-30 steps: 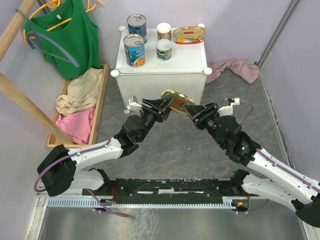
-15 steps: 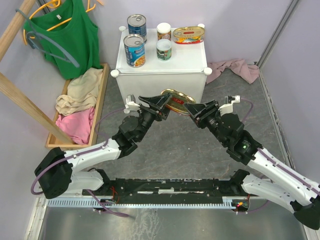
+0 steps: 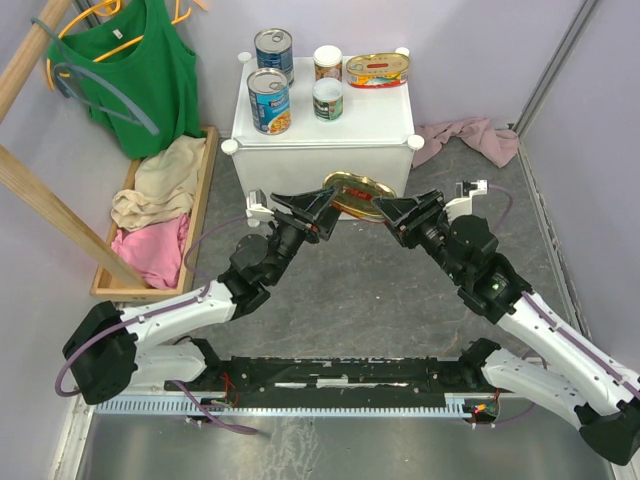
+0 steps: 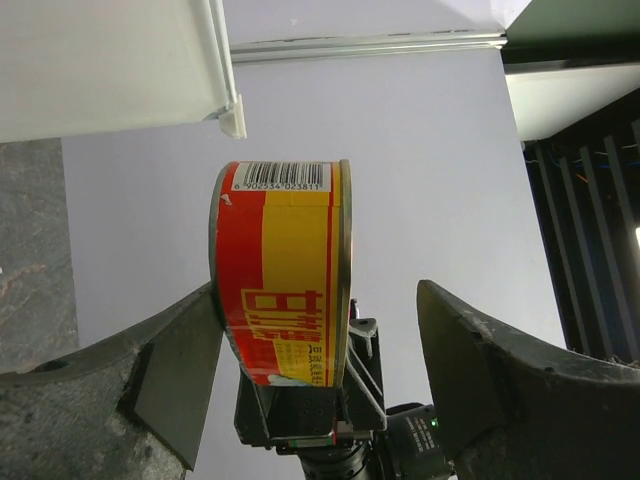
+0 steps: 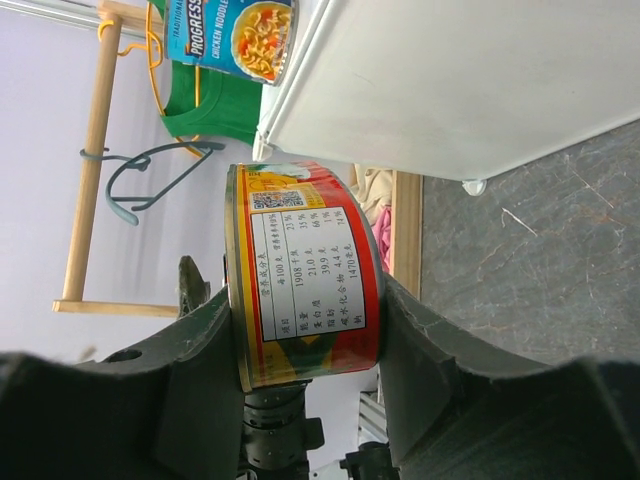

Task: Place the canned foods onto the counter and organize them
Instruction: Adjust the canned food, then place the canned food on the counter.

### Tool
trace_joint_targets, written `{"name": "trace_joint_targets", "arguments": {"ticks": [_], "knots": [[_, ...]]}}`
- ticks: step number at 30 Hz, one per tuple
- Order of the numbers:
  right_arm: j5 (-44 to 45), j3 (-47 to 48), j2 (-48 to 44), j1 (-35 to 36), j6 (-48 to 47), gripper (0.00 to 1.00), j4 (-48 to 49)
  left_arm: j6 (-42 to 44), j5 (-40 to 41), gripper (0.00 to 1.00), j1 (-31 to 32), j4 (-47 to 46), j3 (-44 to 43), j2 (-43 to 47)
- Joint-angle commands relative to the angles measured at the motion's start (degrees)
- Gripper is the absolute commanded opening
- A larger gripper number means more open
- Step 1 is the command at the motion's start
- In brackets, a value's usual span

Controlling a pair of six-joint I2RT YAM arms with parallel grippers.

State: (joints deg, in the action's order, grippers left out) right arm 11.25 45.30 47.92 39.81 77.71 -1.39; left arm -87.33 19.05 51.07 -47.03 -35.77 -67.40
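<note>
An oval gold tin (image 5: 305,275) is gripped between the fingers of the right claw (image 3: 388,210), held just in front of the counter (image 3: 320,160); the left claw (image 3: 325,200) is spread open, one finger touching the tin.

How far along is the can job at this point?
Done: five cans stand on the counter: two tall blue cans, two small white-topped cans and one oval tin. In hand: the second oval tin, near the counter's front, clamped by the right gripper; the left gripper is open around it, one finger touching. Left: setting that tin on top.
</note>
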Motion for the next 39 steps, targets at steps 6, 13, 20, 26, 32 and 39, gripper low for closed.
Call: {"name": "trace_joint_targets", "arguments": {"ticks": [6,13,20,26,32,39], "knots": [[-3.60,6.09,1.82,-6.43,-0.61,0.01,3.67,-0.10,-2.70,0.82,-1.47,-5.69,-0.93,2.27],[-8.37,8.84,4.79,-11.48,1.27,0.01,5.16,-0.29,-3.26,0.82,-2.00,-5.66,-0.70,2.36],[-13.44,12.08,7.83,-16.74,3.18,0.01,6.79,-0.29,-3.84,0.82,-2.48,-5.36,-0.20,2.87],[-17.33,15.65,10.56,-20.22,4.17,0.01,7.31,-0.38,-3.98,0.82,-2.77,-5.31,0.51,3.15],[-21.81,19.01,14.97,-23.42,5.92,0.01,8.55,0.36,-4.21,0.82,-2.86,-4.98,0.91,3.36],[-27.19,25.91,20.87,-27.71,5.82,0.01,7.53,2.25,-4.00,0.82,-2.99,-2.90,1.65,5.08]]}}
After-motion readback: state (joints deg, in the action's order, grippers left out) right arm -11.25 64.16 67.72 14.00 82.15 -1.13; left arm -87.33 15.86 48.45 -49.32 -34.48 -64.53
